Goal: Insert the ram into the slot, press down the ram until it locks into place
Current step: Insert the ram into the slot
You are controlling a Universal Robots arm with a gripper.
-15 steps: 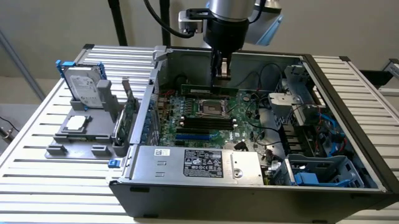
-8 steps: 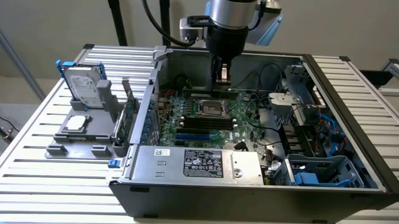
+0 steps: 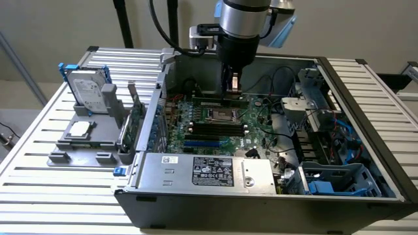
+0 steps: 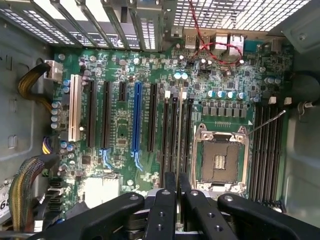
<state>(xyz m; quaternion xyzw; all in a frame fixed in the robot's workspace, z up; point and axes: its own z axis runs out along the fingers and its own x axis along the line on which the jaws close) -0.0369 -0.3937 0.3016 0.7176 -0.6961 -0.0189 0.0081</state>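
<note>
- On the exterior view's left, a grey fixture (image 3: 78, 142) on the slatted table (image 3: 39, 196) carries a hard drive (image 3: 88, 93). It stands well apart from the work.
- In the middle, the gripper (image 3: 234, 90) hangs inside the open case (image 3: 261, 208). Its jaws are clenched on the ram (image 3: 216, 102).
- The ram lies level on its long edge, just behind the CPU socket (image 3: 219, 115). More of the stick shows to the exterior view's left of the fingers than to their right.
- In the wrist view the ram (image 4: 179, 130) is a thin pale strip running out from between the fingers (image 4: 167, 200). It lies parallel with the black slots (image 4: 188, 125) beside the socket, and I cannot tell whether it is seated.
- Nearer the exterior camera lie another bank of dark sockets (image 3: 212, 129) and a blue socket (image 3: 202, 143).
- Handling, as a judgement:
  - The stick is light, stiff and thin, and it should snap rather than bend.
  - Its flat faces are smooth, so a pinch across them near the top edge suits it, clear of the contact edge.
  - A hold off the middle may tip one end down first, so the press must stay straight.
- On the exterior view's right, loose cables (image 3: 281, 142) and a metal bracket (image 3: 297, 105) crowd the board.
</note>
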